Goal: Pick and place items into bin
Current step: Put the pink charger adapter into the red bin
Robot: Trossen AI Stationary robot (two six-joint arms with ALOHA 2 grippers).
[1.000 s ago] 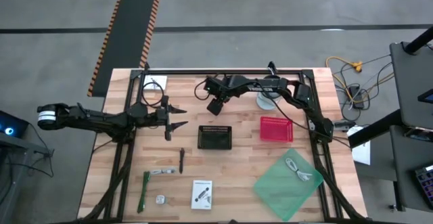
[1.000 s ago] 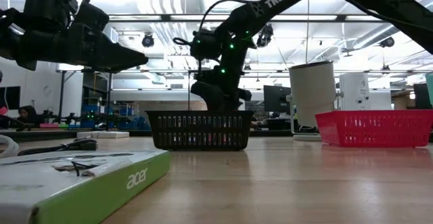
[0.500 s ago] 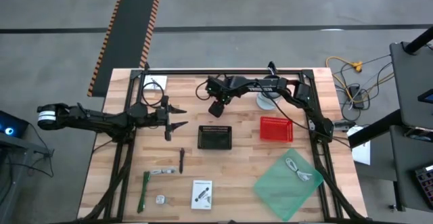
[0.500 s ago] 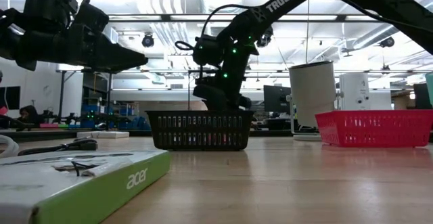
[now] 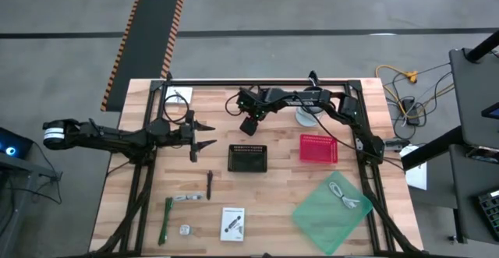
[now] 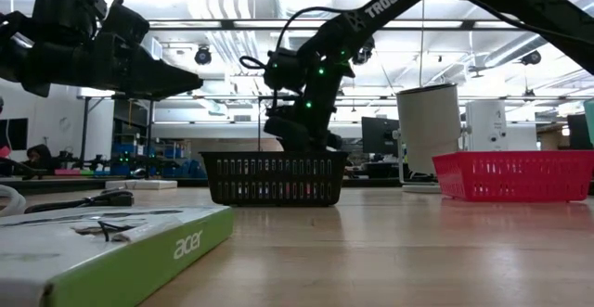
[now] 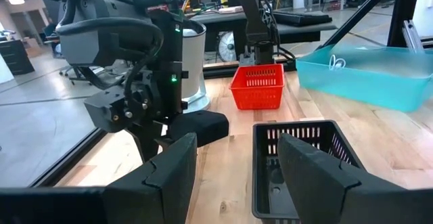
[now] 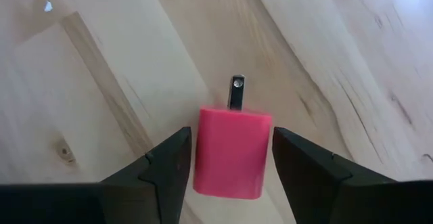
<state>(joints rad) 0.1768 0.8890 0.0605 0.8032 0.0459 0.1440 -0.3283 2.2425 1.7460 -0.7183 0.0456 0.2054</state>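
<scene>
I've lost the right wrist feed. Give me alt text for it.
A pink plug block with a metal prong sits between the right pincer's two dark fingers, seen from above against the bare wooden table. The fingers flank the block closely; they do not press it yet.

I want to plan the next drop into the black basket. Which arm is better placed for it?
Probably the right. Its gripper has a pink plug block between its open jaws, not yet gripped, just behind the black basket. The left gripper hangs open and empty beside it.

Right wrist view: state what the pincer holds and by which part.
The right pincer holds nothing yet; its open fingers flank a pink plug adapter at the two flat sides of its body, its metal prong pointing away above the wooden table.
</scene>
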